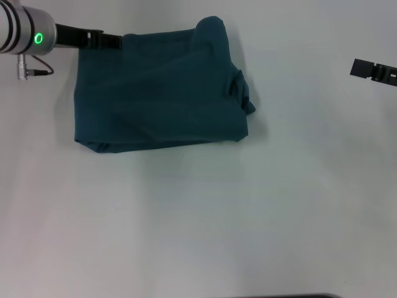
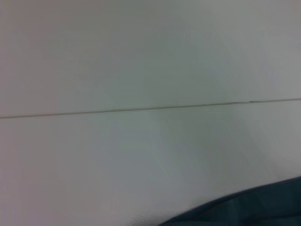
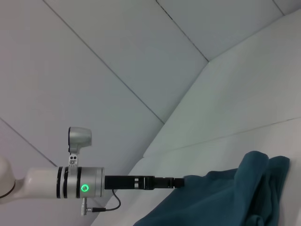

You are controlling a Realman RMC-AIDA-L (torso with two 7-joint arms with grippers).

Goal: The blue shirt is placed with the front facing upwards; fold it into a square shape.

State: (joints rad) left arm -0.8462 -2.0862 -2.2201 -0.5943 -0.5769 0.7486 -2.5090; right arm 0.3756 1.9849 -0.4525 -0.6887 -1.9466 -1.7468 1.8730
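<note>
- The blue shirt point(image 1: 158, 90) lies folded into a rough rectangle on the white surface point(image 1: 205, 217), toward its far left part, with a bunched lump of fabric at its right edge.
- The left gripper point(image 1: 118, 41) reaches in at the shirt's far left corner, touching the fabric; whether its fingers are apart or together cannot be told.
- The right gripper point(image 1: 363, 68) hangs well apart from the shirt, at the right edge; its finger state cannot be told.

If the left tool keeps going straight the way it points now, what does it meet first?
Probably the blue shirt: the left tool points slantwise down at its far left corner, tip already at the cloth.
</note>
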